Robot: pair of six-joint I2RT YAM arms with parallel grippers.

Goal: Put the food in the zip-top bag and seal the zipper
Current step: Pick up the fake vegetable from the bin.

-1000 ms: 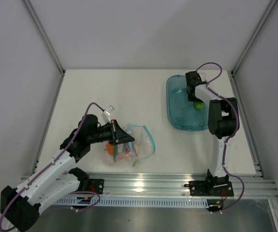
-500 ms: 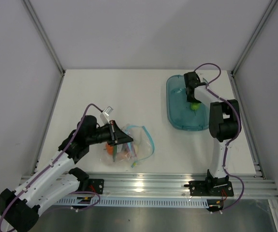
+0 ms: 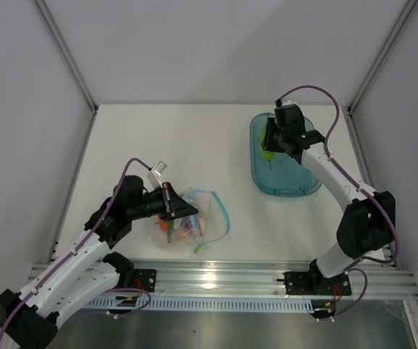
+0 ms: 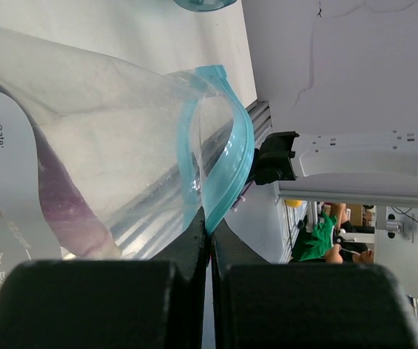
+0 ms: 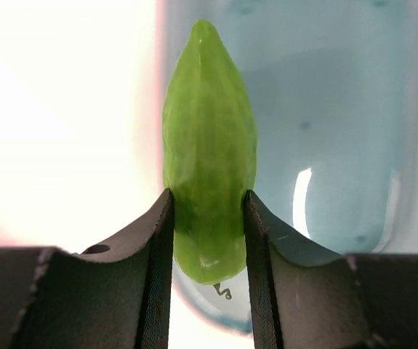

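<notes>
You are in a robotics lab test cell: white panels (image 3: 216, 43) and aluminium frame struts (image 3: 65, 51) enclose the white table (image 3: 194, 145), with a mounting rail (image 3: 230, 276) along the bottom.

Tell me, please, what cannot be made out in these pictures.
Top view: food in the bag too small to count; left fingers cover part.
Left wrist: bag runs off the left edge; fingers hide its lower part.
Right wrist: right fingers cover green piece's sides; tray edge lost in glare.

Bright, soft shadows, table (image 5: 49, 109) blown out
</notes>
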